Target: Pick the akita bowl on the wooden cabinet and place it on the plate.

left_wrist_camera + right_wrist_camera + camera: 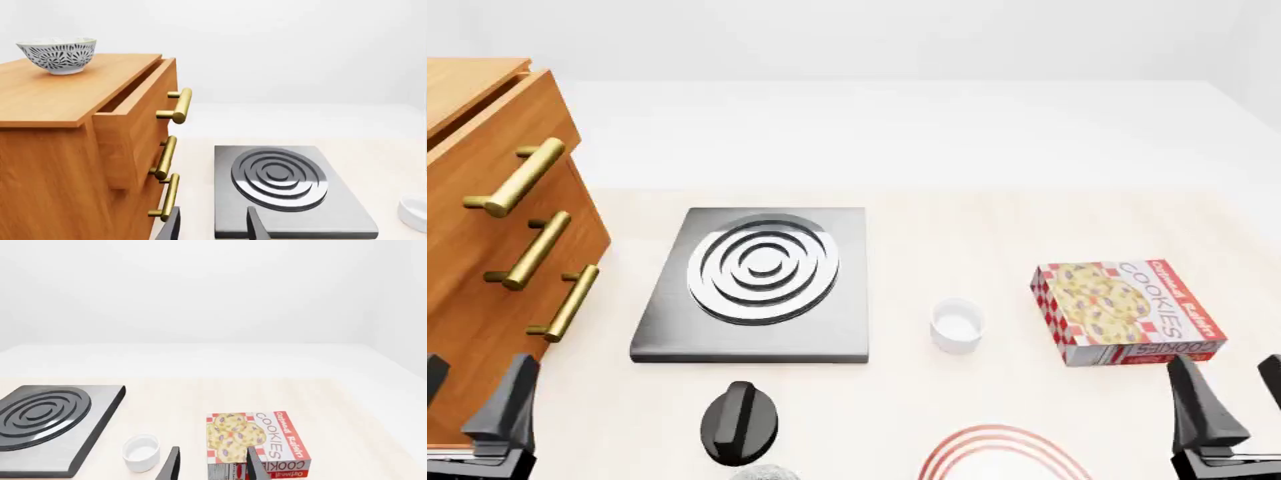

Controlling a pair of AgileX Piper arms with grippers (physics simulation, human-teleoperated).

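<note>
A: While both arms sit low at the near edge of the table, the bowl (59,55) stands alone on top of the cabinet (80,150), toward its back corner, as the left wrist view shows. The front view cuts the cabinet top off, so the bowl is hidden there.

B: And the plate (1004,452)?

A: In the front view it lies at about 5 o'clock from the stove plate (761,285), at the very near edge, only its red rings showing. The left gripper (474,400) waits at 7 o'clock of the scene beside the cabinet, the right gripper (1228,400) at 5 o'clock near the cookie box (1128,310). Both have fingers spread with nothing between them.

B: Which arm should go?

A: Probably the left one, since the cabinet is on its side. It would do well to rise above the cabinet top first, keeping clear of the top drawer (137,115), which stands slightly pulled out, and its brass handles (175,106).

B: And the grip?

A: One finger inside the rim, one outside, coming straight down. Then lift clear before swinging over the black knob (741,420) toward the plate, well apart from the small white cup (957,325).
</note>
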